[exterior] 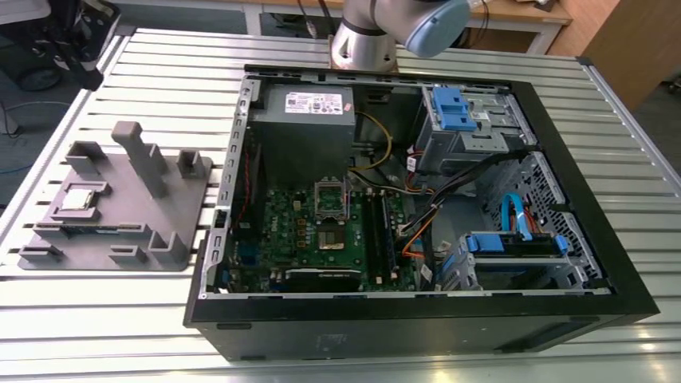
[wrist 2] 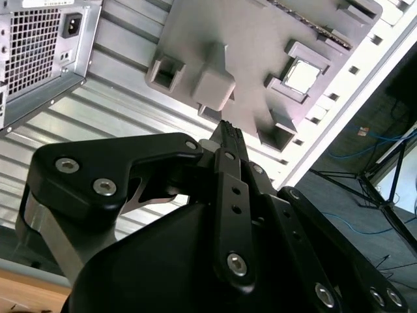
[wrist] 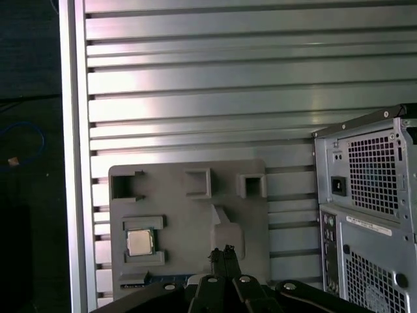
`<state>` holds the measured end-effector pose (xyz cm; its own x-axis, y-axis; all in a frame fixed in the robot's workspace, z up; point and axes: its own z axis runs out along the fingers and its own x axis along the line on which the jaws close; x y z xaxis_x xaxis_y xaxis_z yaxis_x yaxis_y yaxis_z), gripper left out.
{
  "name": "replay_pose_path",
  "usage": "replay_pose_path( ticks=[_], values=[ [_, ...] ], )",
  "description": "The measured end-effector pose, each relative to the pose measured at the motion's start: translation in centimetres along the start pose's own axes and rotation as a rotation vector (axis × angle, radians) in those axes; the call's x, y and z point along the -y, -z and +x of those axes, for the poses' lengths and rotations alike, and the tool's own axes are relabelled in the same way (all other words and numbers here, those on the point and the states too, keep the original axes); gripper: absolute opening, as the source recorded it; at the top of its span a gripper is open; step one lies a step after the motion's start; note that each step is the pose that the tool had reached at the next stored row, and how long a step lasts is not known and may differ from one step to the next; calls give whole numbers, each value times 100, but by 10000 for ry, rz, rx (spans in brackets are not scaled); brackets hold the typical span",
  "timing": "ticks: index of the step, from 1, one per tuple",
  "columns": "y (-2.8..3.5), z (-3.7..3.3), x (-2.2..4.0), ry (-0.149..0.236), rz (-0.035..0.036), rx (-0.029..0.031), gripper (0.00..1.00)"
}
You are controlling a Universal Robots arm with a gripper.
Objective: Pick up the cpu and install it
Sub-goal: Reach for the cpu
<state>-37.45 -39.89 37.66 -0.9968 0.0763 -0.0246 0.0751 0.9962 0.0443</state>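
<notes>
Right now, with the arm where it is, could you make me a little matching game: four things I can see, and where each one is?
1 cpu
2 grey holder
3 motherboard
4 gripper

A inside the open computer case
B in the air, apart from the grey holder, holding nothing
C seated in a recess of the grey holder
D flat on the slatted table, beside the computer case

Pairs: 1-C, 2-D, 3-A, 4-B
</notes>
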Motion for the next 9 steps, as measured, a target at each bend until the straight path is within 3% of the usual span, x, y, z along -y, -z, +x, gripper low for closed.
replay_pose_path(
  ticks=[9],
  values=[
    [-60,166,20,1,0,0,11]
  ],
)
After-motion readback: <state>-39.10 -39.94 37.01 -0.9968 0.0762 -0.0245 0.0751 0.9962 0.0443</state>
